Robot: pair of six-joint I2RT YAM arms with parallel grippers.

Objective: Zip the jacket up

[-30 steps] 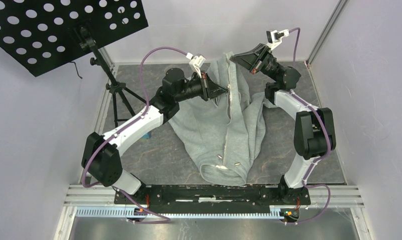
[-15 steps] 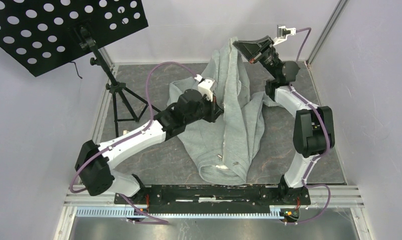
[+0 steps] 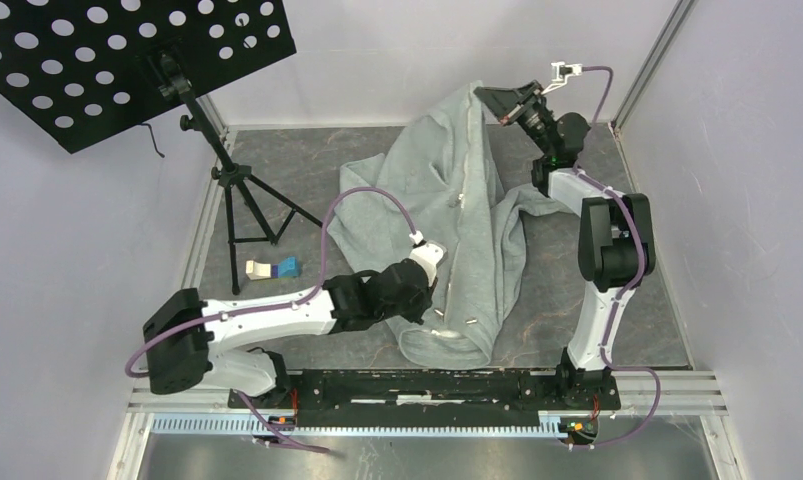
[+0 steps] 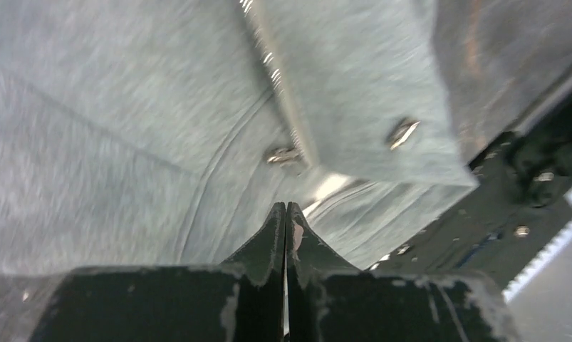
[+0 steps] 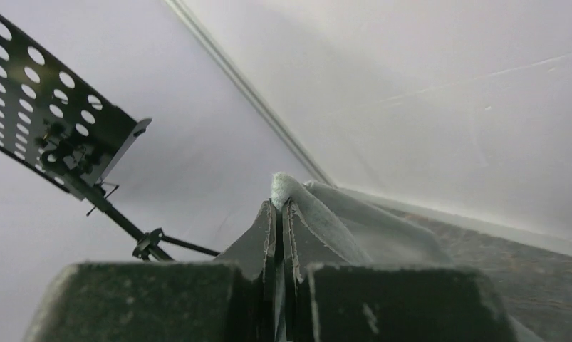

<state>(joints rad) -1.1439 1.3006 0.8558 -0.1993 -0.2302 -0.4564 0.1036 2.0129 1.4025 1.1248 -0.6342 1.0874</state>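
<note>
The light grey jacket (image 3: 447,200) lies lengthwise on the mat, its far end lifted. My right gripper (image 3: 489,97) is shut on a fold of the jacket's far edge (image 5: 286,187) and holds it up near the back wall. My left gripper (image 3: 429,300) is shut and hovers low over the jacket's near end, with nothing between its fingers. In the left wrist view the shut fingertips (image 4: 285,208) sit just short of the pale zipper strip (image 4: 283,92) and two metal snaps (image 4: 404,133). The zipper pull is visible partway up the zipper.
A black perforated music stand (image 3: 127,60) on a tripod (image 3: 242,200) stands at the back left. A small blue and white object (image 3: 275,268) lies on the mat left of the jacket. The black base rail (image 3: 427,385) runs along the near edge. Walls close in at the back, left and right.
My left arm has swung from the jacket's far end down to its near end. My right gripper has pulled the far edge down and back, and the jacket has spread out to the left.
</note>
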